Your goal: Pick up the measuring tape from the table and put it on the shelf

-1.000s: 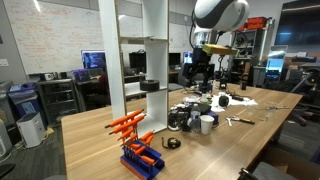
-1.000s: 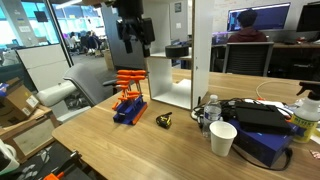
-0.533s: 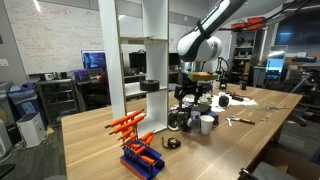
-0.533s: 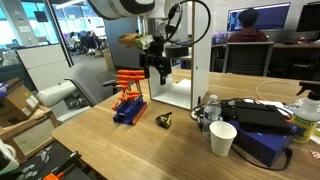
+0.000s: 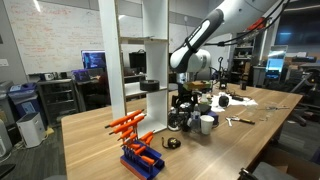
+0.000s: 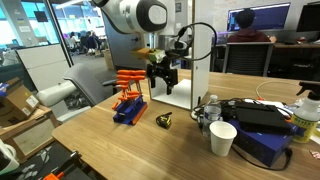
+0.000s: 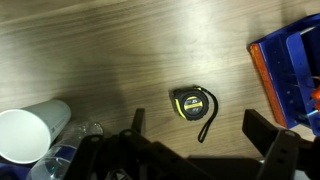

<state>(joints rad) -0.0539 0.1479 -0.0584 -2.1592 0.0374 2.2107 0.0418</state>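
The measuring tape (image 7: 189, 103) is black and yellow with a black wrist strap. It lies flat on the wooden table, also seen in both exterior views (image 5: 172, 143) (image 6: 165, 121). My gripper (image 7: 196, 128) is open and empty, hanging above the tape, with the tape just beyond the gap between the fingers in the wrist view. In both exterior views the gripper (image 5: 184, 101) (image 6: 162, 80) is well above the table. The white shelf (image 5: 152, 60) (image 6: 185, 70) stands beside it.
A blue rack with orange tools (image 5: 137, 150) (image 6: 127, 98) stands near the tape. A white cup (image 6: 223, 139) (image 7: 24, 133), a plastic bottle (image 6: 209, 108) and a pile of black gear (image 5: 190, 112) lie on the other side.
The arm has come down and moved towards the tape, from higher up to well above the table. The tape has not moved.
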